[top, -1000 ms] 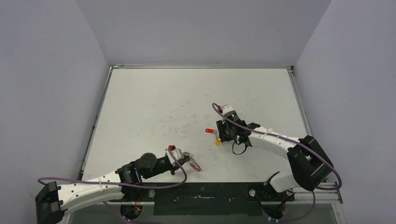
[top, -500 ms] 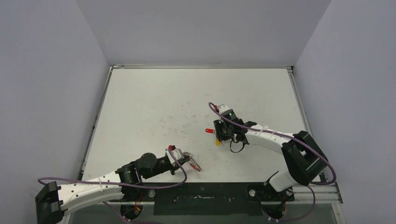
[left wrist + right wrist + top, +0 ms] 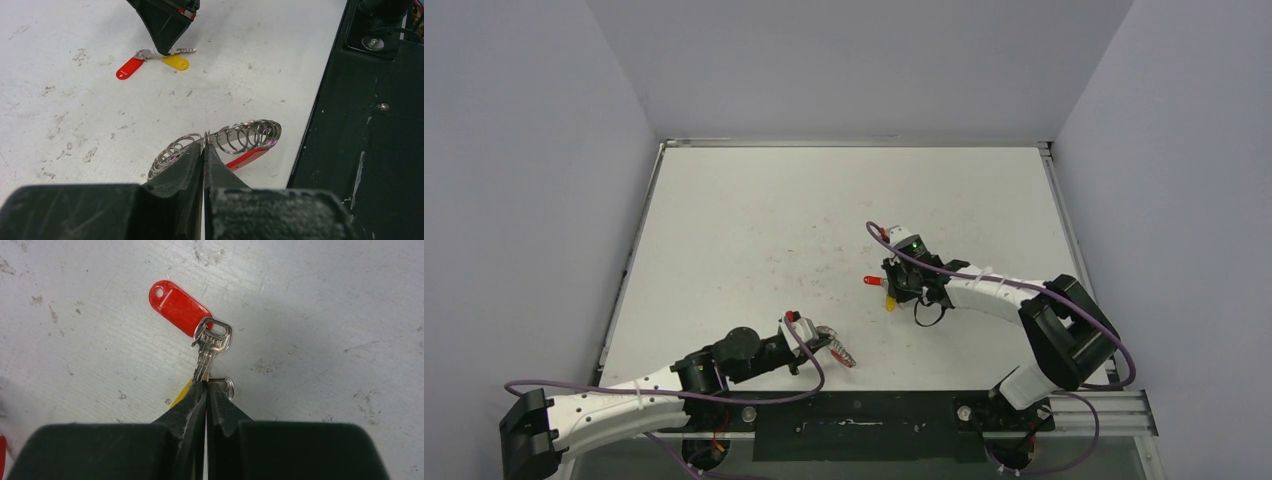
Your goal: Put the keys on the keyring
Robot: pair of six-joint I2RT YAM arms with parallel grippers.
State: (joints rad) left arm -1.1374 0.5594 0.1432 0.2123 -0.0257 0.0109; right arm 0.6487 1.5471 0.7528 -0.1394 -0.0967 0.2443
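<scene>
Two small silver keys lie touching on the white table (image 3: 754, 220). One key (image 3: 212, 341) carries a red tag (image 3: 177, 306), and the other's head (image 3: 228, 388) and yellow tag (image 3: 186, 388) peek out from under my right fingers. My right gripper (image 3: 206, 385) is shut, its tips down on the end of the red-tagged key's blade; no key shows between the jaws. From above, the right gripper (image 3: 890, 291) covers the keys (image 3: 872, 280). The keyring (image 3: 250, 136), a coil of silver loops with a red strip, is pinched by one loop in my shut left gripper (image 3: 204, 146), at the near table edge (image 3: 842, 353).
A black base plate (image 3: 360, 150) runs along the near edge, just in front of the keyring. Grey walls close in the table on three sides. The table surface is scuffed with small marks.
My right gripper has closed over the keys and its wrist has shifted slightly left. The left arm and the keyring have not moved.
</scene>
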